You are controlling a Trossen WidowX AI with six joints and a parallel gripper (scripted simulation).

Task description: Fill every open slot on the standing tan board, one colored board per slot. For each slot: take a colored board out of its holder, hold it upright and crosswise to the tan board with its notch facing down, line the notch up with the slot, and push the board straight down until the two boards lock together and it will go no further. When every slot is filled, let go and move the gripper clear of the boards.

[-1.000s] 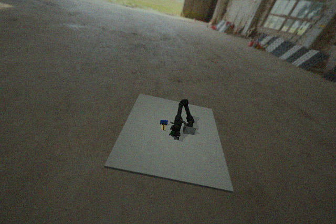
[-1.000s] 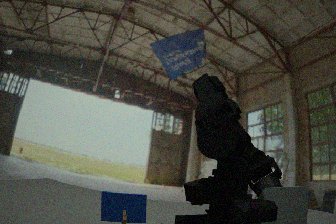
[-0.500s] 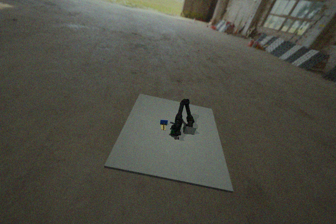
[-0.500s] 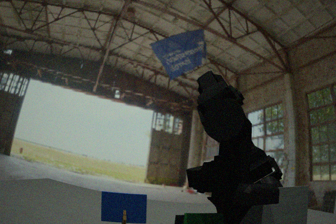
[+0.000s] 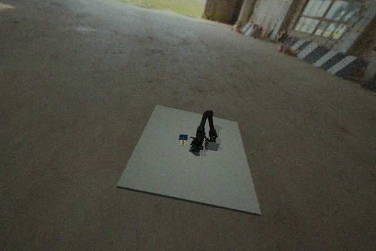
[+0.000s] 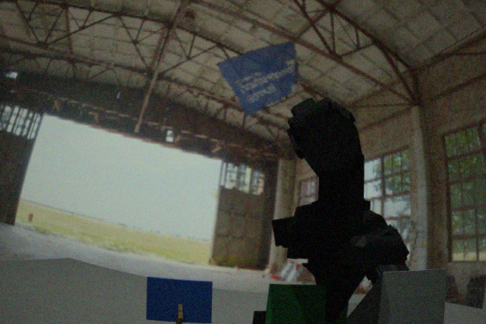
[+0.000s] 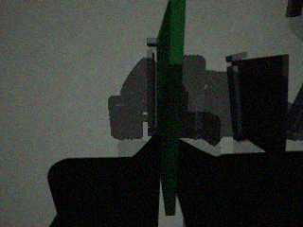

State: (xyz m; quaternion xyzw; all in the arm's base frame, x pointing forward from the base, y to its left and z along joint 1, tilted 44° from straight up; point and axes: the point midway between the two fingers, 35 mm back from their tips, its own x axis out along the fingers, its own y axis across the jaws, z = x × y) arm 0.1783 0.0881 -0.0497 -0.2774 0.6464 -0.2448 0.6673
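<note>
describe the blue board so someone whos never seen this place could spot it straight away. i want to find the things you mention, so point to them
Find the pale square mat (image 5: 188, 175) with the black arm (image 5: 200, 129) (image 6: 341, 179) on it. Beside the arm, the blue board (image 5: 183, 136) (image 6: 168, 298) crosses a narrow tan board (image 5: 181, 143) (image 6: 180, 314); the green one (image 6: 294, 303) (image 7: 171, 95) is in the pincer (image 7: 162, 139).

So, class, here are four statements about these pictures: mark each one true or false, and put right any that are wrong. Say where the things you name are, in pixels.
1. The gripper (image 7: 162, 139) is shut on the green board (image 6: 295, 304) (image 7: 170, 90). True.
2. The blue board (image 5: 183, 136) (image 6: 179, 297) lies flat on the mat. False: it stands upright.
3. The blue board crosses the tan board (image 5: 181, 143) (image 6: 180, 314). True.
4. The green board is locked into the tan board. False: it is apart from it, in the gripper.
</note>
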